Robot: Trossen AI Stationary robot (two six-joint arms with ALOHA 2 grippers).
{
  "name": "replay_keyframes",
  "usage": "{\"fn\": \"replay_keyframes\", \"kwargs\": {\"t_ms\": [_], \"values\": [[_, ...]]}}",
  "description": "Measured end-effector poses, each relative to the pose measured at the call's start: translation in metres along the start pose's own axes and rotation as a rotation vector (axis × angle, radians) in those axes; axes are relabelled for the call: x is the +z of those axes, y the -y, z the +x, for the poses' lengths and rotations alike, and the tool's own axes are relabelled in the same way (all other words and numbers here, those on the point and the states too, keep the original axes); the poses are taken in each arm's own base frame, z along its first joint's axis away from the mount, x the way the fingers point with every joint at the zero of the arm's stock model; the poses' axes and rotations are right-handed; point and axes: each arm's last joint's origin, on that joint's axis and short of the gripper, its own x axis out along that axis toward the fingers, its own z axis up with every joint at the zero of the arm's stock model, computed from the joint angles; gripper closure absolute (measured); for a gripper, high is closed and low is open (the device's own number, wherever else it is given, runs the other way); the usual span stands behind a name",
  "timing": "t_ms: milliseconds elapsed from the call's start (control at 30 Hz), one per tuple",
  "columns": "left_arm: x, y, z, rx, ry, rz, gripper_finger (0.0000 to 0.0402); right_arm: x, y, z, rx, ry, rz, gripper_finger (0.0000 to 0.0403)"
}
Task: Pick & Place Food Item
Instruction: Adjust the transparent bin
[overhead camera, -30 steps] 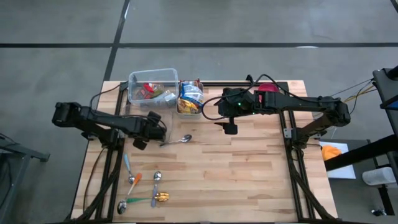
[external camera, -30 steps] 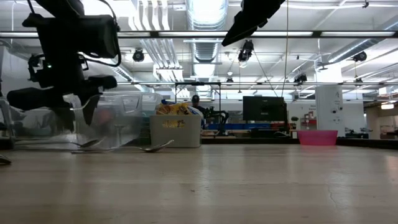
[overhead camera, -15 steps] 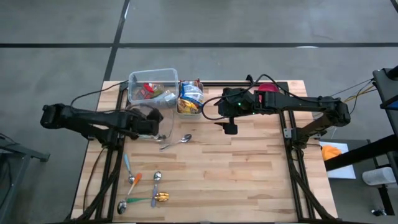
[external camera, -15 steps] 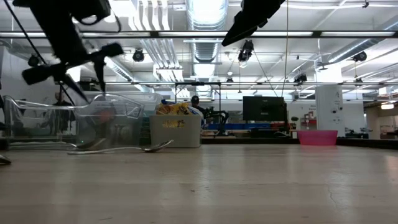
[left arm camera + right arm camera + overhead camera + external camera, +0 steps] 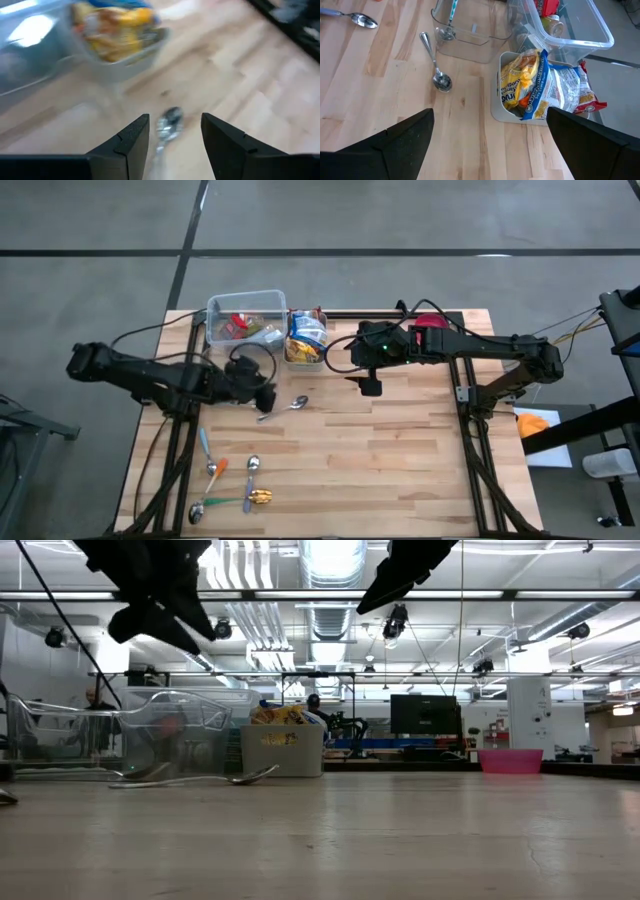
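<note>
Left claw (image 5: 170, 145) hovers over a spoon (image 5: 167, 125) on the worktop (image 5: 400, 460), fingers parted and empty. Right claw (image 5: 487, 150) (spread wide, holding nothing) hangs near the snack bag (image 5: 540, 87).

Bare tabletop (image 5: 400, 470) right of spoons (image 5: 225, 480); bins (image 5: 245, 315) crowd far-left edge.

High view: overhead, straight down, far; whole wooden table (image 5: 400, 470) plus grey floor around.
Low view: tabletop height, level across table into room; very near surface.
Left wrist view: close, angled down past own fingers (image 5: 134, 142) at spoon (image 5: 167, 122).
Right wrist view: higher, looks down on same spoon (image 5: 436, 65).
Shared by all: white bin of snack bags (image 5: 305, 340), at 12 o'clock of table.
</note>
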Motion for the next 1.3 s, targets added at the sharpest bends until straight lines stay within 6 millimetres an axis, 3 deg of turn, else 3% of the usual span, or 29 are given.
{"fn": "replay_keyframes", "kwargs": {"t_ms": [200,700,1033,1300], "values": [[-0.013,0.023,0.016,-0.103,-0.046,0.217,0.0222,0.000,0.000,0.000,0.000,0.000,0.001,0.0018],[-0.031,0.072,0.081,0.098,-0.372,0.493,0.0222,0.000,0.000,0.000,0.000,0.000,0.000,0.0018],[-0.036,0.085,0.122,0.232,-0.506,0.541,0.0222,0.000,0.000,0.000,0.000,0.000,0.000,0.0018],[-0.032,0.075,0.140,0.310,-0.530,0.463,0.0222,0.000,0.000,0.000,0.000,0.001,0.001,0.0018]]}}
